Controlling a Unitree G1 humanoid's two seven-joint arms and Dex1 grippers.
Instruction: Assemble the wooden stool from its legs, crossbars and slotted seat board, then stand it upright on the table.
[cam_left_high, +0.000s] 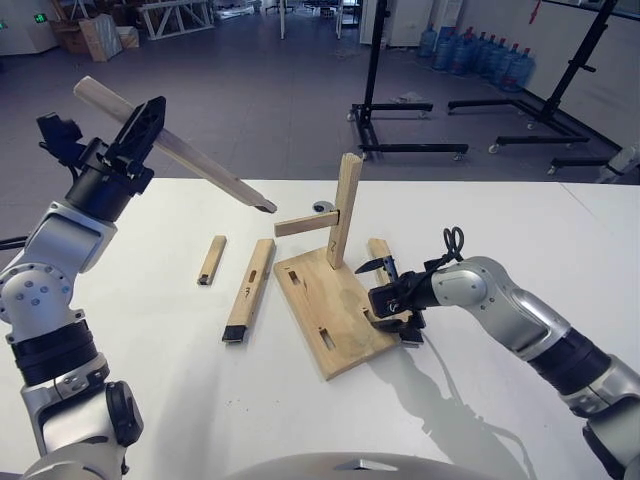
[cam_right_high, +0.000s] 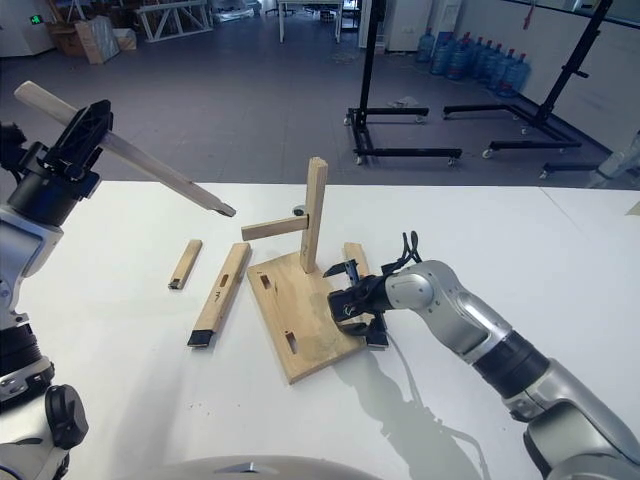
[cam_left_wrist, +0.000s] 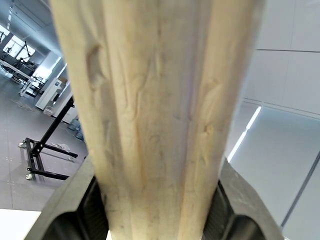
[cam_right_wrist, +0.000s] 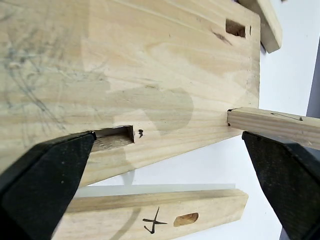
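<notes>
Long pale wooden leg (cam_left_wrist: 155, 120): both ends are cut off by the left wrist view's edges, and it covers most of the left gripper (cam_left_high: 143, 128) clamped on it.
Wooden leg with a black foot: lies right of the flat slotted wooden seat board (cam_left_high: 330, 335), largely hidden under the right gripper (cam_left_high: 390, 300).
Right gripper contact: cannot tell whether its spread fingers touch the board.
Small grey round object (cam_left_high: 322, 208): sits behind the upright square wooden leg (cam_left_high: 343, 215), mostly hidden and too small to identify.

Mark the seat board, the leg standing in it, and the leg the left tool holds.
seat board (cam_left_high: 340, 306), left eye view, bare middle of top face.
standing leg (cam_left_high: 345, 205), left eye view, mid-shaft.
held leg (cam_left_high: 208, 167), left eye view, free shaft near lower end.
</notes>
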